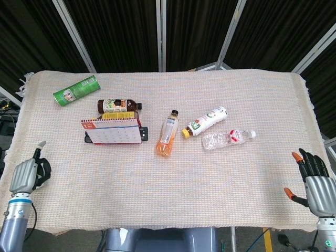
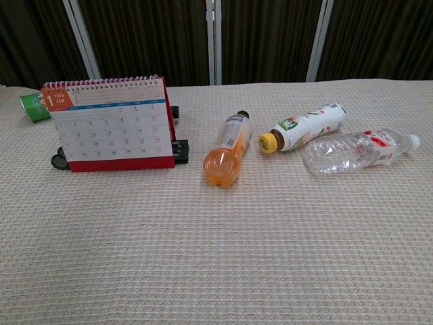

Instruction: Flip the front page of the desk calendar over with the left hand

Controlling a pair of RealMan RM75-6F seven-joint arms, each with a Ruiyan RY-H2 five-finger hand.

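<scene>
The desk calendar (image 1: 113, 131) stands upright left of centre on the woven cloth, its January page (image 2: 111, 125) facing me and its spiral binding along the top. My left hand (image 1: 29, 176) hovers over the cloth's front left edge, well short of the calendar, turned side-on with one finger pointing up and nothing in it. At the front right edge my right hand (image 1: 315, 181) is empty, with its fingers spread. The chest view shows neither hand.
A brown bottle (image 1: 119, 105) lies right behind the calendar and a green can (image 1: 76, 90) further back left. An orange juice bottle (image 1: 167, 134), a white yellow-capped bottle (image 1: 206, 121) and a clear water bottle (image 1: 227, 138) lie to the calendar's right. Black clips (image 2: 180, 150) sit at its right foot.
</scene>
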